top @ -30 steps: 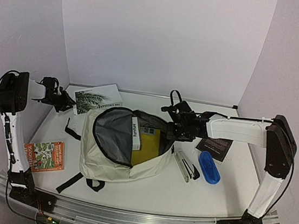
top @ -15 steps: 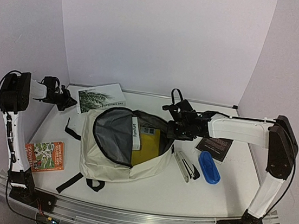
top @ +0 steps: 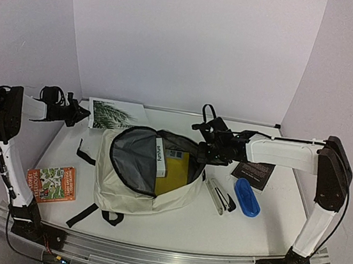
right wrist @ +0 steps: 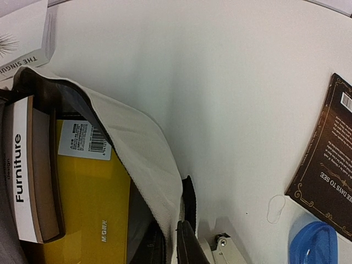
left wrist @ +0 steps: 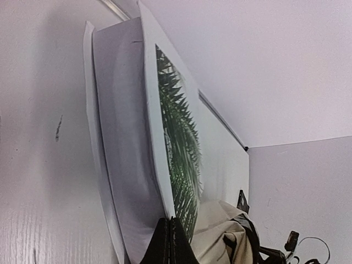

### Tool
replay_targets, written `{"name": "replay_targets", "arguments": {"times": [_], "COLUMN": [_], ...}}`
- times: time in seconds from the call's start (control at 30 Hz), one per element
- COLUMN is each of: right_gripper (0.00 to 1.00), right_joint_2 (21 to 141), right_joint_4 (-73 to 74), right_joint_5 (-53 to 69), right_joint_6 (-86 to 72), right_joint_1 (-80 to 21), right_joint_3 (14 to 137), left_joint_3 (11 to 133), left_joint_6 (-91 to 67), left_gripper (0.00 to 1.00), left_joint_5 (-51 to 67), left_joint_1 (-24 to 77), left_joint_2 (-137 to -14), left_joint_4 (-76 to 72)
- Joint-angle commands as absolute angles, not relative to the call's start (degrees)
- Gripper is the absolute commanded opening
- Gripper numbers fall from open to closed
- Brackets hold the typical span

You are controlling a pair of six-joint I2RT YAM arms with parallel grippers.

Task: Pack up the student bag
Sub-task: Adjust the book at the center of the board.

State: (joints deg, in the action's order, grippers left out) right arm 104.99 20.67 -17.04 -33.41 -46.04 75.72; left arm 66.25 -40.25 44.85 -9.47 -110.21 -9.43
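I am in a robot lab, in a small test booth and not a home. My 2 arms, the left arm [top: 11,163] and the right arm [top: 320,217], are bolted to a metal rail [top: 161,259] at the near edge of a white table [top: 216,230]. 3 plain pale walls [top: 194,44] stand close around it. Black wires [top: 10,156] run bare along my arms. School things lie spread on the table: a student bag [top: 111,188], a palm-leaf book [top: 115,113], a blue case [top: 247,197].
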Motion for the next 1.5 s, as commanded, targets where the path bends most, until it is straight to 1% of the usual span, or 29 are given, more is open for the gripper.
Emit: {"name": "replay_targets", "arguments": {"times": [0.0, 0.2, 0.47, 0.7, 0.87, 1.0, 1.17, 1.27, 1.33, 1.37, 1.47], "right_gripper": [0.10, 0.10, 0.10, 0.09, 0.09, 0.09, 0.09, 0.09, 0.09, 0.09, 0.09], "right_joint_2": [103.7, 104.0, 104.6, 105.1, 104.8, 104.6, 104.4, 104.2, 104.2, 104.2, 104.2], "right_joint_4": [21.1, 21.0, 20.6, 19.7, 19.2, 18.6, 18.1, 17.9, 17.6, 17.6, 17.2], "right_joint_5": [-18.0, -17.7, -16.7, -15.2, -14.6, -14.1, -13.7, -13.6, -13.6, -13.6, -13.5], "right_joint_6": [-33.0, -32.8, -32.6, -32.5, -32.6, -32.8, -33.0, -33.2, -33.2, -33.2, -33.2], "right_joint_1": [-46.0, -46.0, -45.9, -46.0, -46.0, -46.0, -46.0, -46.0, -46.0, -46.0, -45.9], "right_joint_3": [77.2, 77.3, 77.3, 77.4, 76.8, 76.1, 75.3, 74.8, 74.4, 74.3, 74.2], "left_joint_3": [62.2, 55.5, 45.5, 35.5, 33.8, 32.9, 31.3, 31.6, 31.5, 31.4, 31.1], "left_joint_6": [-43.5, -45.0, -43.1, -46.0, -46.0, -46.9, -47.7, -46.9, -46.8, -46.9, -46.9], "left_gripper": [0.00, 0.00, 0.00, 0.00, 0.00, 0.00, 0.00, 0.00, 0.03, 0.08, 0.30], "left_joint_5": [45.8, 43.1, 34.4, 30.6, 25.0, 22.0, 26.0, 27.0, 26.6, 26.1, 25.4], "left_joint_1": [-9.5, -9.5, -9.5, -9.5, -9.5, -9.5, -9.5, -9.6, -9.5, -9.5, -9.5], "left_joint_2": [-101.2, -92.2, -75.1, -62.6, -54.8, -51.4, -53.1, -54.9, -55.1, -55.1, -55.2], "left_joint_4": [-16.2, -13.4, -0.9, 7.6, 16.1, 19.3, 20.1, 23.2, 25.1, 25.6, 26.3]}}
